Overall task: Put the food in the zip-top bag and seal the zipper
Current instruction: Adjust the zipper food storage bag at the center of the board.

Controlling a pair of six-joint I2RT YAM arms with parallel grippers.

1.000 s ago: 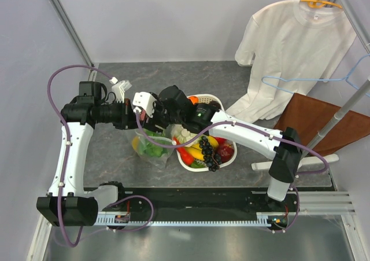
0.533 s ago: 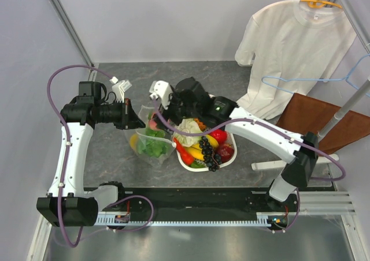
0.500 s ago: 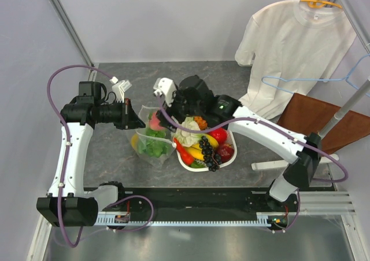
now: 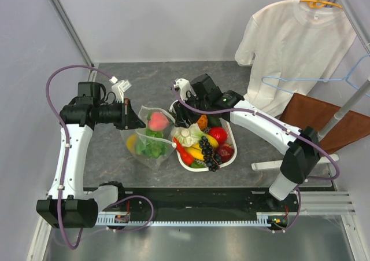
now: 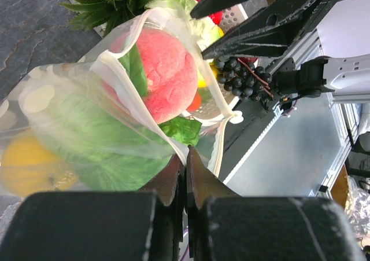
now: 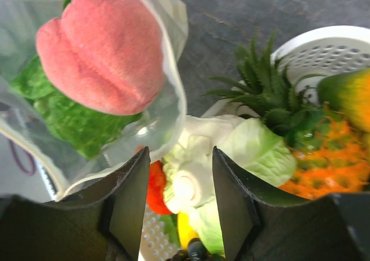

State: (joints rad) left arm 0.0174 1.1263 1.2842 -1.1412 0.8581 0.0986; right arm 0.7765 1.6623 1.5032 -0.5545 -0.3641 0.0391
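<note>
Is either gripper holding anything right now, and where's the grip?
The left gripper is pinched shut on the zip-top bag, gripping it at its mouth edge. The right gripper is open and holds nothing.

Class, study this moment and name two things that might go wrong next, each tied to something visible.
1. The peach sits high in the zip-top bag's open mouth; it may roll out or block the zipper.
2. The left hand pinches just one edge of the floppy bag; a slip might let it sag and spill.
</note>
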